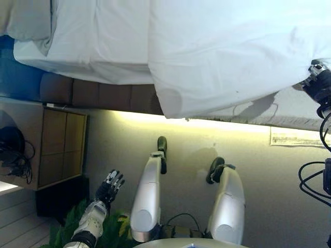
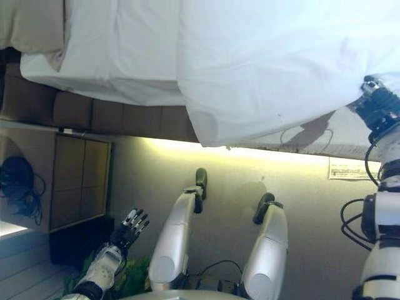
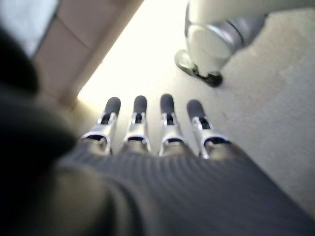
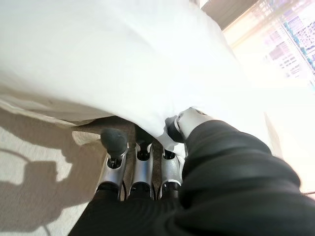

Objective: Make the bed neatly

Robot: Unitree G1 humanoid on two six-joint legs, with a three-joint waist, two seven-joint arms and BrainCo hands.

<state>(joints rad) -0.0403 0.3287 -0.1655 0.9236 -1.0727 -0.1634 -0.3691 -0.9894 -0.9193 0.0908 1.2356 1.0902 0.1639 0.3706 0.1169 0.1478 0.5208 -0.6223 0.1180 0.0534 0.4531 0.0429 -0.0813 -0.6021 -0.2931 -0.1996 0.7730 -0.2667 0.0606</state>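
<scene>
One white duvet [image 1: 227,51] lies across the bed [image 1: 103,93] at 12 o'clock, its edge overhanging; judged soft, light and limp, best taken along that hem; right hand [image 1: 318,82] at 3 o'clock pinches the hem, thumb over fingers [image 4: 115,142]; left hand [image 1: 109,187] hangs at 7 o'clock, fingers straight, empty; one pillow [image 1: 28,20] at 10 o'clock.

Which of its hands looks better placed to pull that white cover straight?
The right hand: its fingers and thumb already pinch the edge of the white duvet. The left hand hangs low, open and empty, well away from the bed.
</scene>
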